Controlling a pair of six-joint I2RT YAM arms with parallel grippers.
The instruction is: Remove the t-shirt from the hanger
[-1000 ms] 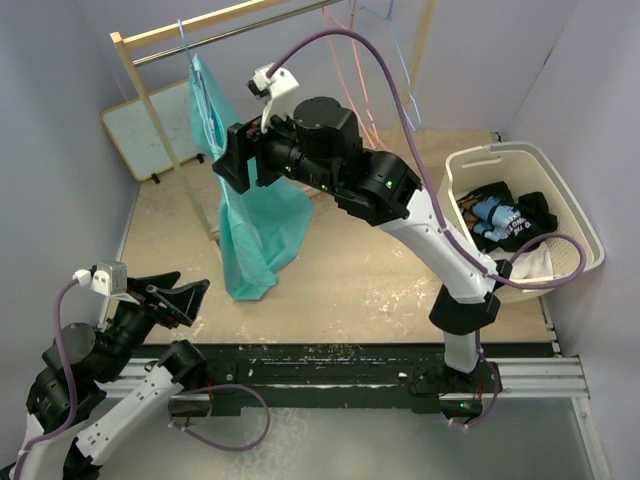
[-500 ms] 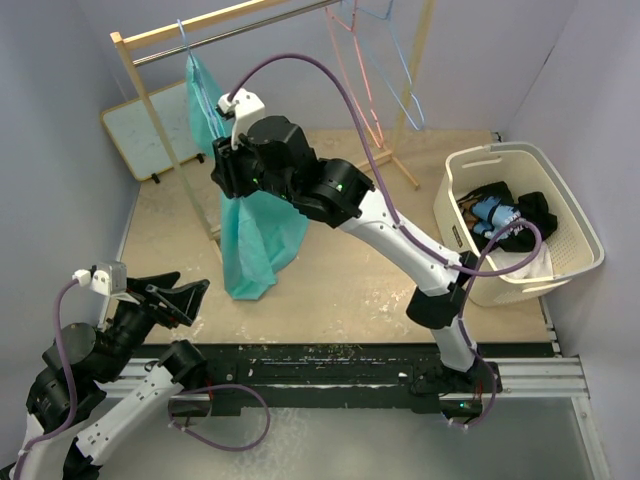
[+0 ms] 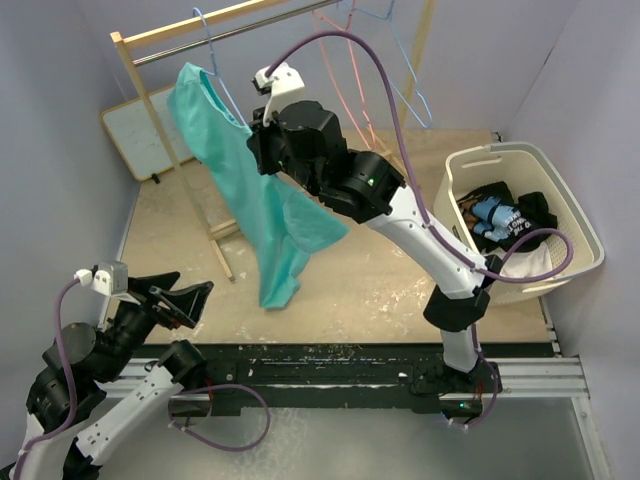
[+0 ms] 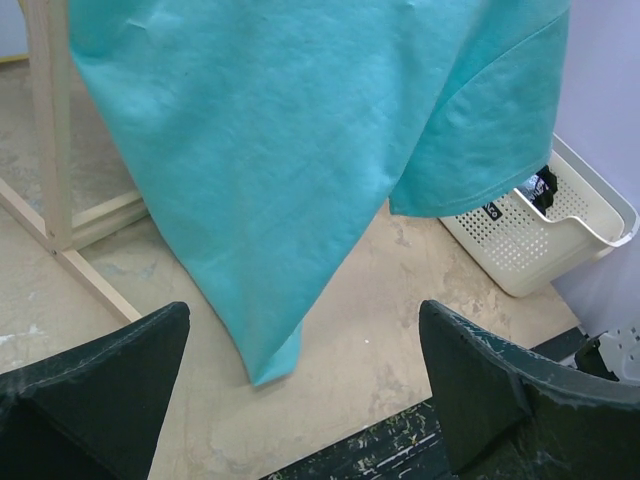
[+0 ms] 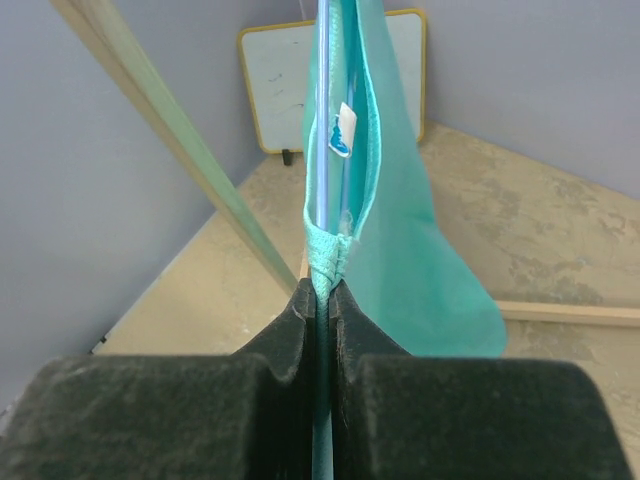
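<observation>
Shows the t-shirt (image 3: 270, 215) swung out from the wooden rack (image 3: 200, 20), no longer hanging straight down as a second ago but stretched slantwise to the right, its hem trailing above the desk (image 3: 400, 270); keeps its neck still threaded on the blue hanger (image 5: 322, 130), visible inside the collar from the right wrist; has the right gripper (image 5: 320, 290) with fingers clamped tight on a bunch of collar fabric, drawn up and rightward since half a second ago; suggests the pull-off is under way, though the garment is not yet free; leaves the left gripper (image 4: 300, 320) low at the near edge, fingers spread wide, holding nothing; lies well apart from the laundry basket (image 3: 580, 225).
</observation>
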